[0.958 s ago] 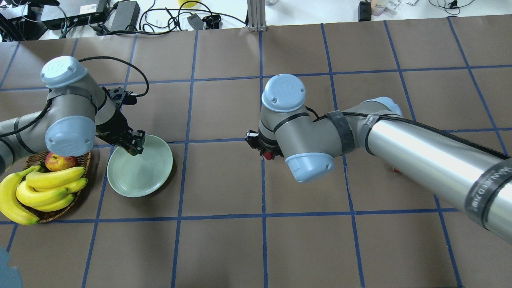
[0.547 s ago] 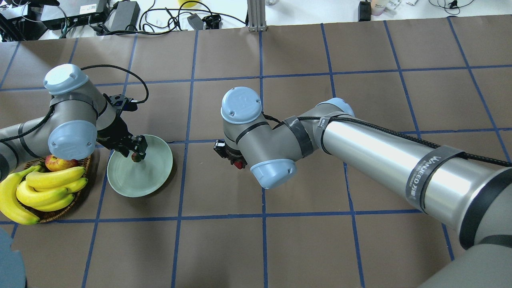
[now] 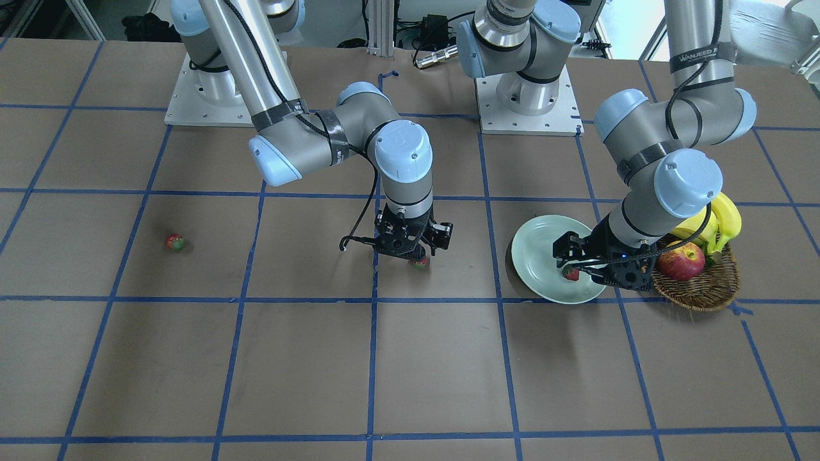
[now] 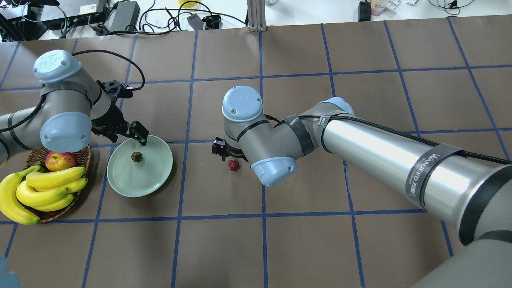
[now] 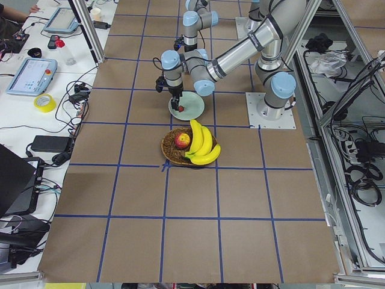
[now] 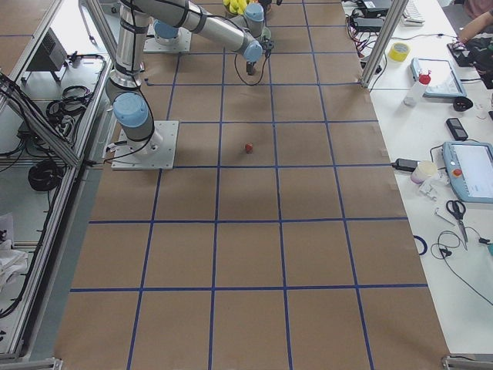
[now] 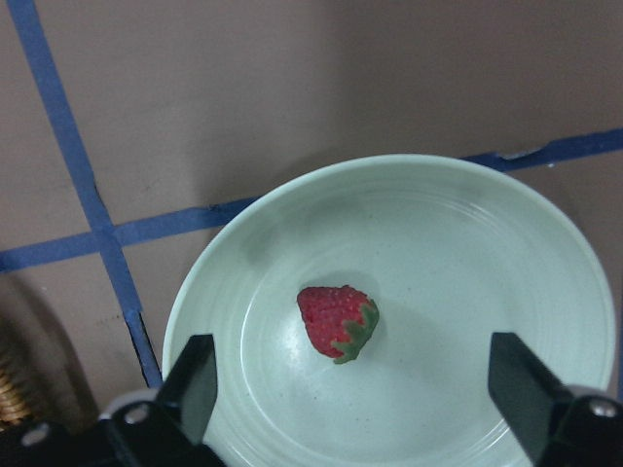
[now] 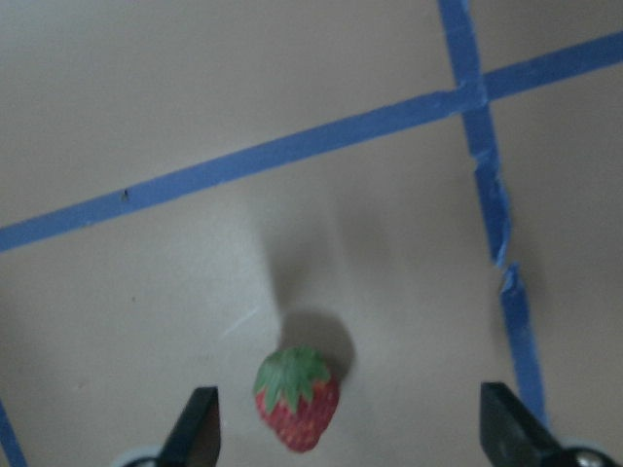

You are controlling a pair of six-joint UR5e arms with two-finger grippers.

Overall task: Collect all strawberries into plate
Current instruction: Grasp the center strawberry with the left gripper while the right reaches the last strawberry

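Observation:
The mint-green plate (image 4: 156, 176) holds one strawberry (image 4: 137, 156), also seen in the left wrist view (image 7: 337, 321). My left gripper (image 4: 138, 137) is open and empty just above the plate's far rim (image 7: 467, 195). A second strawberry (image 4: 233, 165) lies on the brown table, right of the plate. My right gripper (image 3: 413, 253) is open above it, and the berry (image 8: 297, 399) sits between the spread fingers without touching them. A third strawberry (image 3: 174, 242) lies alone far out on my right; my right arm hides it in the overhead view.
A wicker basket (image 4: 82, 192) with bananas (image 4: 44, 188) and a red-yellow apple (image 4: 60, 160) stands just left of the plate, under my left elbow. Cables and boxes lie beyond the table's far edge (image 4: 120, 16).
My left gripper opened, left its strawberry in the plate and drew back upward. My right arm carried a strawberry leftward, then opened; that berry now lies on the table.

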